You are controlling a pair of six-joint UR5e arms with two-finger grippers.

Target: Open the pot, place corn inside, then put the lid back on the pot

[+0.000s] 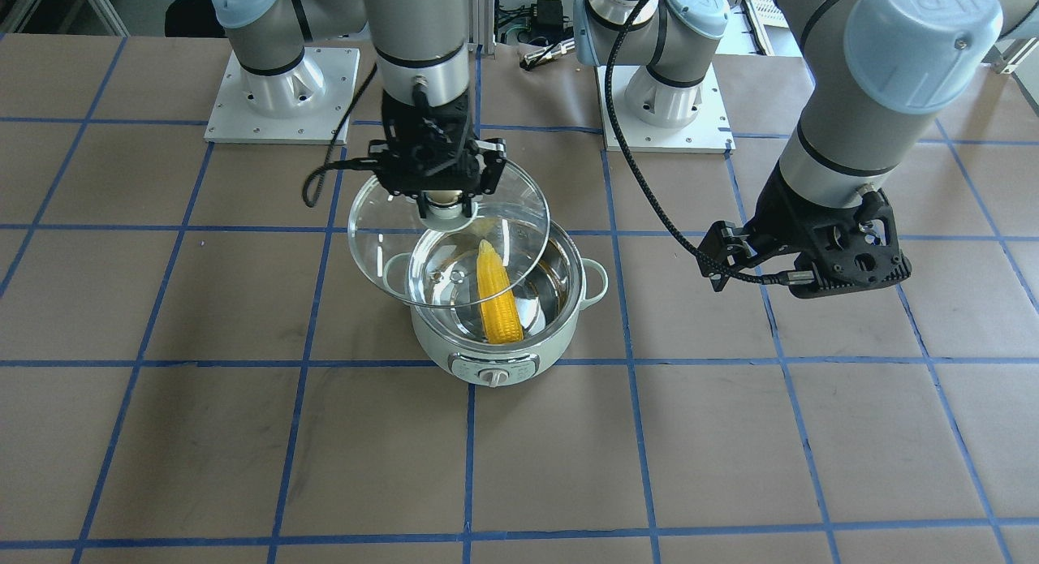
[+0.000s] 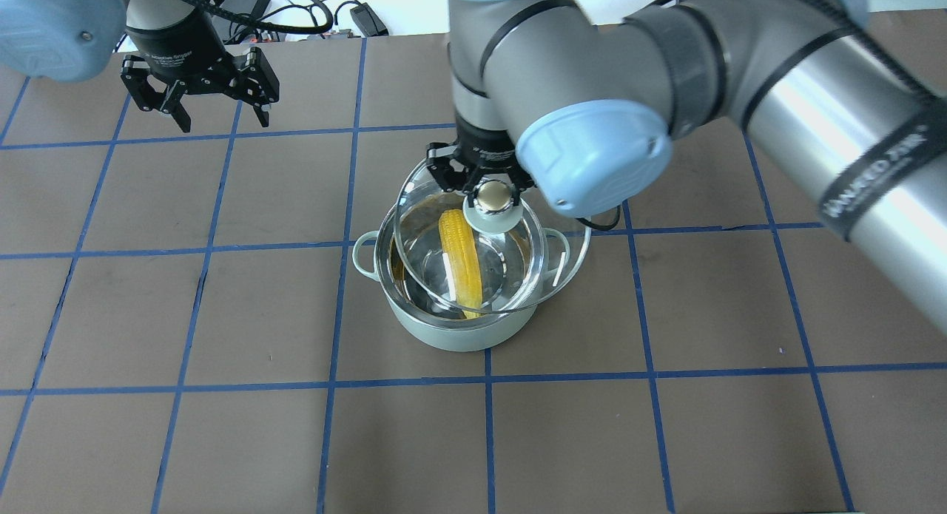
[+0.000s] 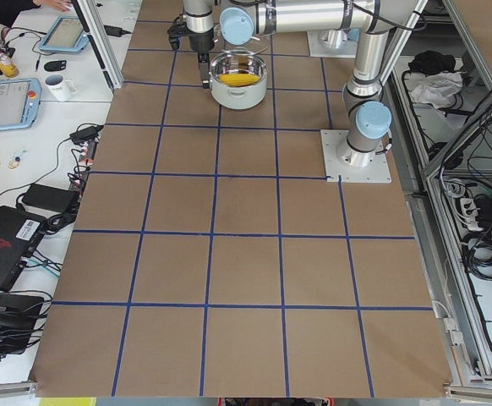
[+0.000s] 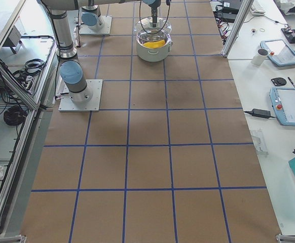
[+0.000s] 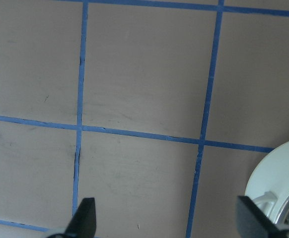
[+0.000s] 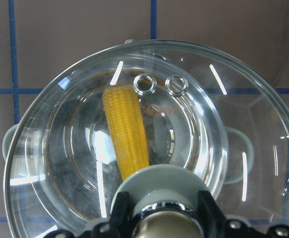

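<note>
The mint-green pot (image 1: 438, 346) stands open at mid-table, also in the overhead view (image 2: 444, 338). The yellow corn (image 1: 496, 298) lies slanted inside it on the steel bottom (image 2: 460, 259). My right gripper (image 1: 444, 200) is shut on the beige knob of the glass lid (image 1: 381, 247). It holds the lid tilted just above the pot, shifted toward my right side (image 2: 551, 281). The right wrist view looks through the lid (image 6: 209, 124) onto the corn (image 6: 127, 131). My left gripper (image 2: 214, 113) is open and empty, well off to the pot's left (image 5: 167, 223).
The two arm bases sit on white plates (image 1: 280, 101) (image 1: 661, 109) behind the pot. Blue tape lines grid the brown tabletop. Operator desks with tablets and a mug (image 3: 58, 85) lie beyond the table's far edge. The pot's edge shows in the left wrist view (image 5: 278, 173).
</note>
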